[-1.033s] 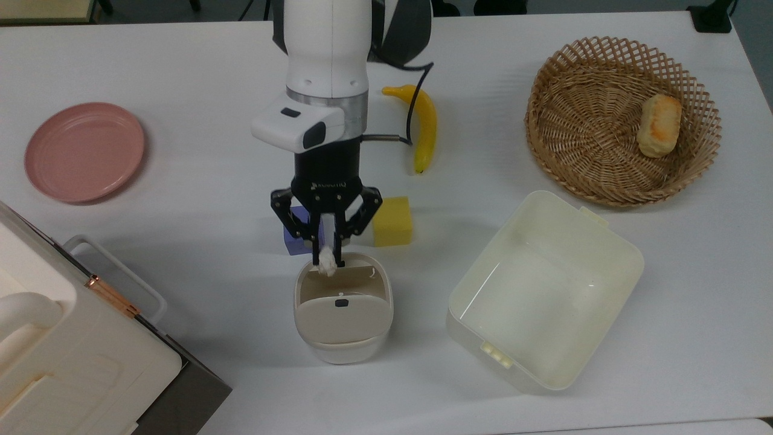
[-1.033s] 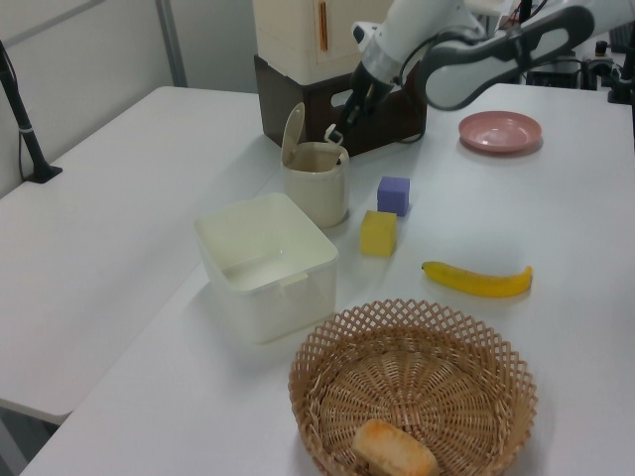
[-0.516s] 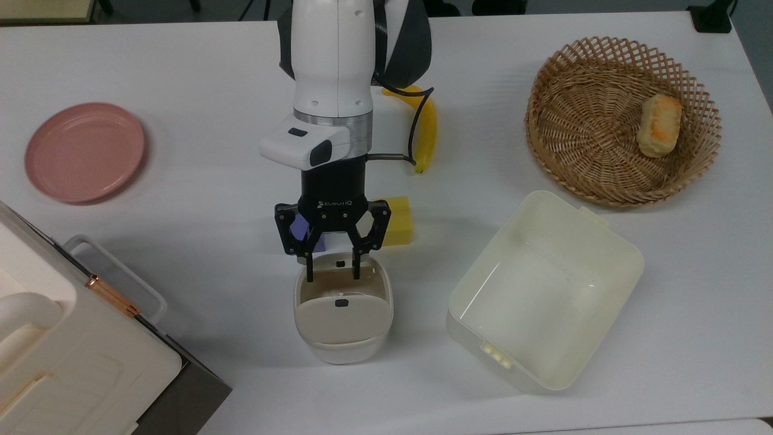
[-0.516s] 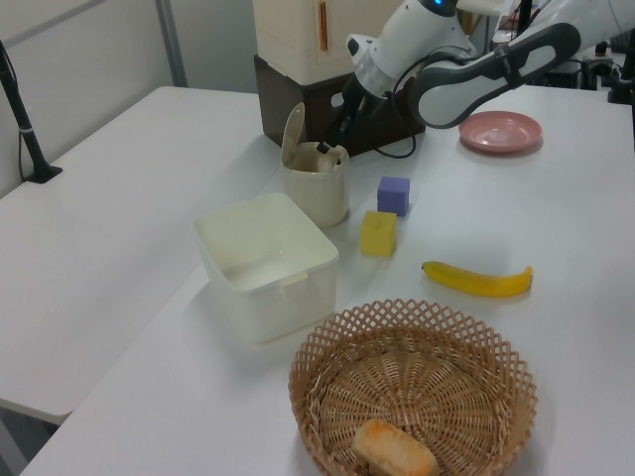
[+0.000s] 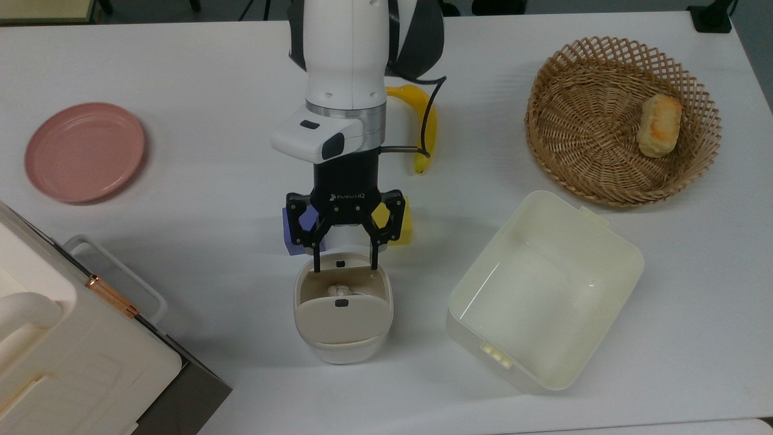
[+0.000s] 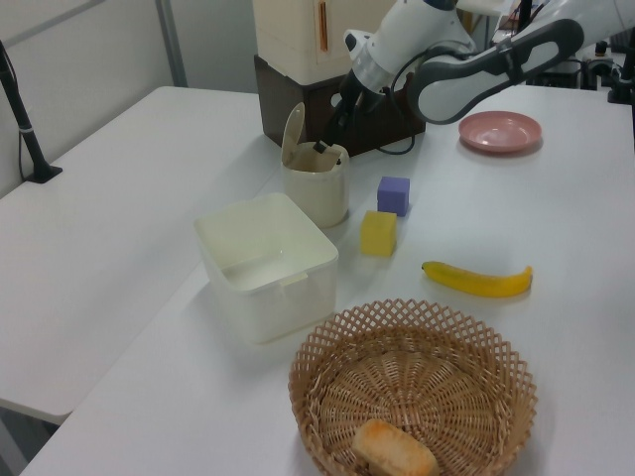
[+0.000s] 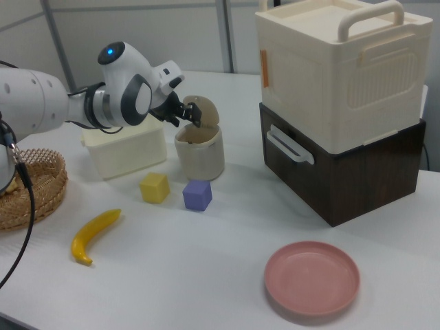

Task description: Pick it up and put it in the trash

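While hovering just above the beige swing-lid bin (image 5: 343, 314), spreads wide and grips nothing: gripper (image 5: 344, 264). Sits inside that bin under the tilted flap: crumpled paper wad (image 5: 337, 290). Flank the fingers behind, as the top view shows: purple cube (image 5: 292, 232) and yellow cube (image 5: 403, 226).
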Motion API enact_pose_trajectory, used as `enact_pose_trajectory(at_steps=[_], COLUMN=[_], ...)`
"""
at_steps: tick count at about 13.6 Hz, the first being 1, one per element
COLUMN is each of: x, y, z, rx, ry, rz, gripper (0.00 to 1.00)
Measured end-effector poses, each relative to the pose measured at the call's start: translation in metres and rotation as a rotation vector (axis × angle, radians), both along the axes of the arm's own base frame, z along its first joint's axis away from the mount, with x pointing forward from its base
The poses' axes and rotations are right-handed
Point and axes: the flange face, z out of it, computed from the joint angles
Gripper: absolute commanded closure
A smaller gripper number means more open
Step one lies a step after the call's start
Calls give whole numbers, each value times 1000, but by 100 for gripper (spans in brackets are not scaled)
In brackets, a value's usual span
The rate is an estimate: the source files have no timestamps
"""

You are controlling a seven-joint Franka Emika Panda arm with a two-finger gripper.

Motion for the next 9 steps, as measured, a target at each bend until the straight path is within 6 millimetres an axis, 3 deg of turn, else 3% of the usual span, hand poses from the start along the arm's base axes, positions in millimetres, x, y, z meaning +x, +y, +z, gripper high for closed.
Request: enact_pose_trajectory(at_steps=[5, 7, 9], x=[-37, -57, -79], y=[2, -4, -9], z=[30, 45, 63], rx=[-47, -64, -61], ry=[296, 405, 496], rz=[-57, -83, -107], gripper=[21, 5, 0])
